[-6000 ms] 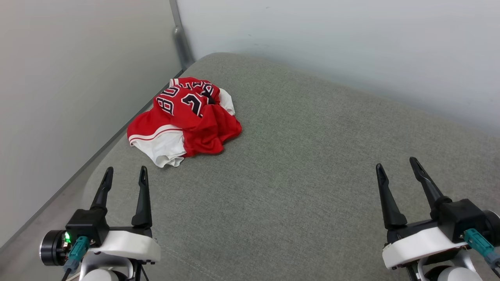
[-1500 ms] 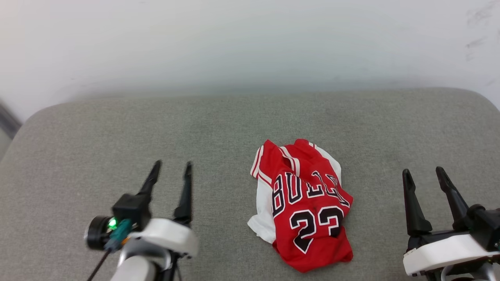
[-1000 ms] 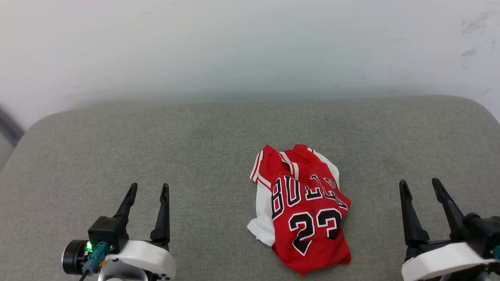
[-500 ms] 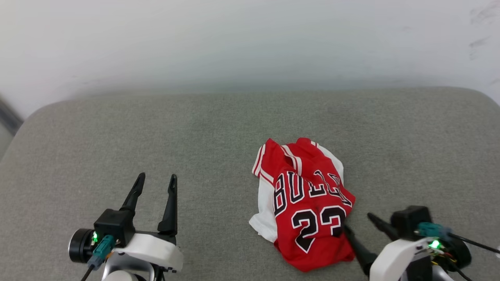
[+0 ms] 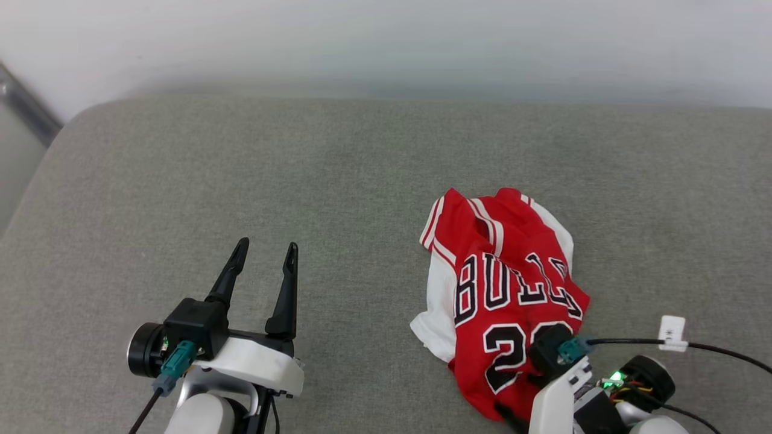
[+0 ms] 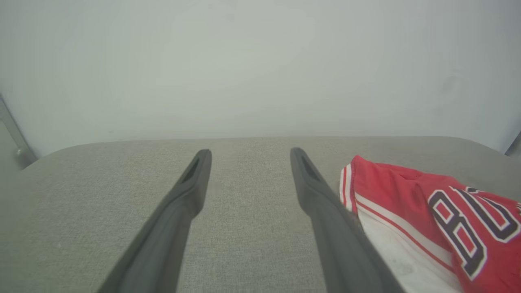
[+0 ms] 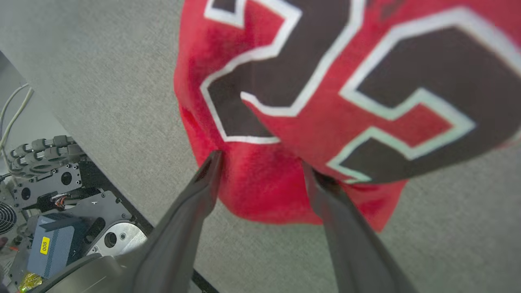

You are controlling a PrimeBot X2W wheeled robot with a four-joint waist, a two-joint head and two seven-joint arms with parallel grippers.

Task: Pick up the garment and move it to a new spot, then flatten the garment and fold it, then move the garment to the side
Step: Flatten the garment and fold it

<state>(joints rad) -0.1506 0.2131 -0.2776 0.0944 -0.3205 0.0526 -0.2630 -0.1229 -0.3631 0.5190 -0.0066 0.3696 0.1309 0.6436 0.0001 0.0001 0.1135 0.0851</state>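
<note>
Surface [image 5: 301, 181]: wall [image 5: 362, 42] behind it.
Garment [image 5: 506, 283]: lying on the surface, right of centre, toward the near edge.
Left gripper [image 5: 267, 244]: well apart to the garment's left, pointing at the wall.
Right gripper [image 7: 261, 159]: at the garment's near hem, cloth between its fingertips.

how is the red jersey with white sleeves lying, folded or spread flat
Neither: crumpled. The red jersey sits bunched on the grey cushion, its lettering creased and partly hidden.

Left gripper [image 5: 266, 244] held low, fingers parted and pointing forward; right gripper [image 7: 260, 159] tilted steeply downward, fingers likewise parted.
</note>
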